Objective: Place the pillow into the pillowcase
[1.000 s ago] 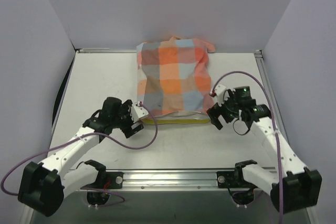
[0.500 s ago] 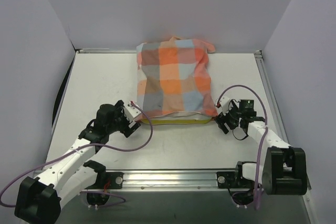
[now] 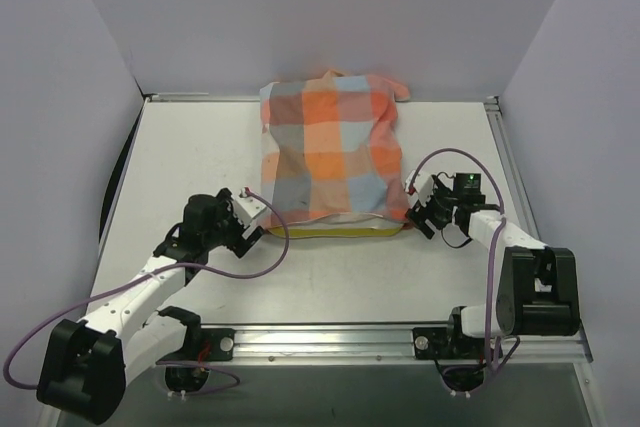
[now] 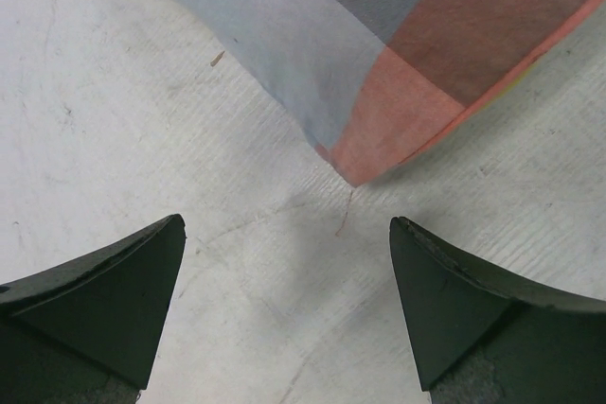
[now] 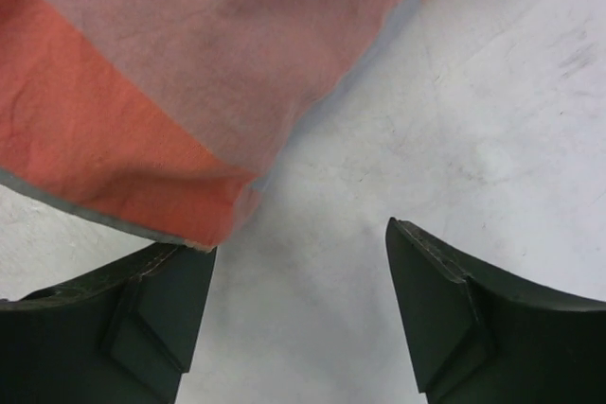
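Observation:
The checked pillowcase (image 3: 330,152) lies bulging at the back middle of the table. The pillow is inside it; only its yellow edge (image 3: 335,231) shows along the near opening. My left gripper (image 3: 252,231) is open and empty just off the case's near left corner (image 4: 355,153), not touching it. My right gripper (image 3: 418,215) is open and empty at the near right corner; the orange corner (image 5: 142,177) lies over the tip of one finger (image 5: 142,309).
The white table (image 3: 200,147) is walled by lavender panels at the back and sides. A metal rail (image 3: 330,339) with the arm bases runs along the near edge. Purple cables loop beside both arms.
The right arm has lowered. The right gripper has moved in to the case's near right corner. The left gripper has shifted slightly left.

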Robot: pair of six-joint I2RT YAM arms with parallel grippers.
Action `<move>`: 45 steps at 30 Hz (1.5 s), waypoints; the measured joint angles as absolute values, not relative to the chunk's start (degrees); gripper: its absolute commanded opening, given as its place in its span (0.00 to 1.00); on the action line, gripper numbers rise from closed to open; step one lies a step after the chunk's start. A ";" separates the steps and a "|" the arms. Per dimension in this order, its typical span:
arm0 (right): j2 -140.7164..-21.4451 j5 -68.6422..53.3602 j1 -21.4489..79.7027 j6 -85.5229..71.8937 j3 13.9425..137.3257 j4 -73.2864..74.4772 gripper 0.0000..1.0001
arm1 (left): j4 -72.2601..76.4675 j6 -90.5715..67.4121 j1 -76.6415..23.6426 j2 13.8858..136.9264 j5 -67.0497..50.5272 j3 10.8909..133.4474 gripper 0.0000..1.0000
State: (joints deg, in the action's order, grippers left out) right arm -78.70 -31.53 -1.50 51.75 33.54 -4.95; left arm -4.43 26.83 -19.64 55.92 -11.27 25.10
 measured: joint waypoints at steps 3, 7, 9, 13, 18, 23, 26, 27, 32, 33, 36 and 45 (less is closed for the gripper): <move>-79.22 -32.01 -1.39 53.01 35.00 -4.51 0.65 | -3.84 28.23 -18.63 56.31 -11.92 24.97 0.97; -81.69 -32.01 -0.73 54.39 37.71 -3.33 0.63 | -3.66 30.68 -17.32 56.49 -13.65 24.80 0.97; -83.02 -32.03 -0.69 55.07 39.05 -2.59 0.64 | -3.88 32.23 -17.15 56.73 -14.41 24.80 0.97; -83.74 -33.06 0.34 57.21 40.71 1.04 0.67 | -4.97 35.48 -16.86 56.80 -15.84 24.64 0.97; -83.57 -34.85 1.52 58.89 41.67 5.56 0.65 | -5.93 37.91 -16.21 56.36 -17.19 23.99 0.97; -83.57 -33.28 4.32 59.05 41.67 5.93 0.50 | -5.93 38.39 -16.01 56.34 -17.63 23.83 0.97; -84.51 -32.03 6.13 58.61 42.15 5.78 0.14 | -6.15 38.48 -15.86 56.36 -18.15 23.83 0.97; -85.17 -31.44 6.59 58.26 42.61 5.89 0.00 | -6.33 38.65 -15.75 56.36 -18.39 23.83 0.97; -86.41 -28.95 7.16 56.73 44.05 6.35 0.00 | -6.92 40.56 -15.75 57.69 -19.59 23.83 0.96; -86.35 -28.71 7.05 56.64 44.05 6.39 0.00 | -6.81 40.75 -15.84 58.63 -19.59 23.86 0.95; -85.43 -28.47 6.76 56.64 43.90 6.81 0.00 | -6.57 40.60 -15.94 62.59 -19.55 24.53 0.94; -83.15 -28.27 6.74 55.37 43.62 7.16 0.00 | -1.34 39.13 -18.79 68.16 -21.71 25.56 0.94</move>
State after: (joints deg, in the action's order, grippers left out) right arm -83.15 -28.27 6.74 55.37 43.62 7.16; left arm -1.34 39.13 -18.79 68.16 -21.71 25.56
